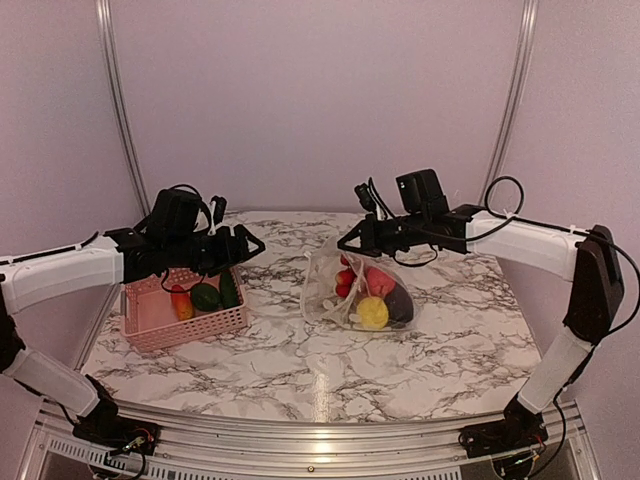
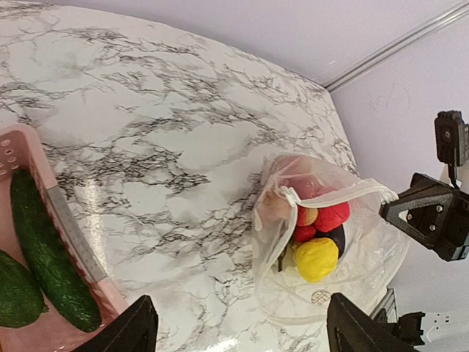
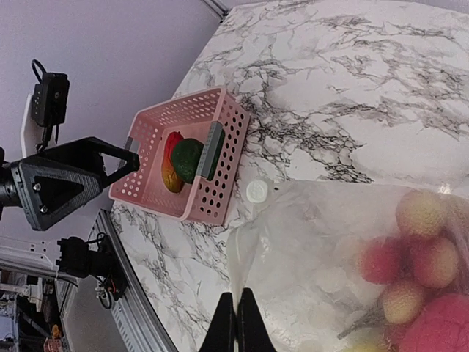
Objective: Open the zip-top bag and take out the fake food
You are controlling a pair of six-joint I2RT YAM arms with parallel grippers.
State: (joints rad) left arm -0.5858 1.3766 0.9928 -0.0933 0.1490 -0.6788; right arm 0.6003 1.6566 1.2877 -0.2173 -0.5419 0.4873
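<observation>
The zip-top bag [image 1: 340, 300] sits on the bench [image 1: 300, 370] right of centre, near the pink basket [image 1: 150, 320] but not touching it. We see the right jaws pressed together on the bag's upper rim, holding that edge up off the bench so the film stretches taut toward them. Inside the bag lies the fake food [image 1: 375, 295]: a yellow piece [image 2: 316, 258] in front, red ones above it and a dark purple one beside it. The left jaws are spread wide and hold nothing; they hang above the basket's far right corner, apart from the bag. In the basket we make out a long green cucumber [image 2: 51, 257], a rounder green piece [image 1: 205, 296] and an orange-red piece [image 1: 181, 303].
</observation>
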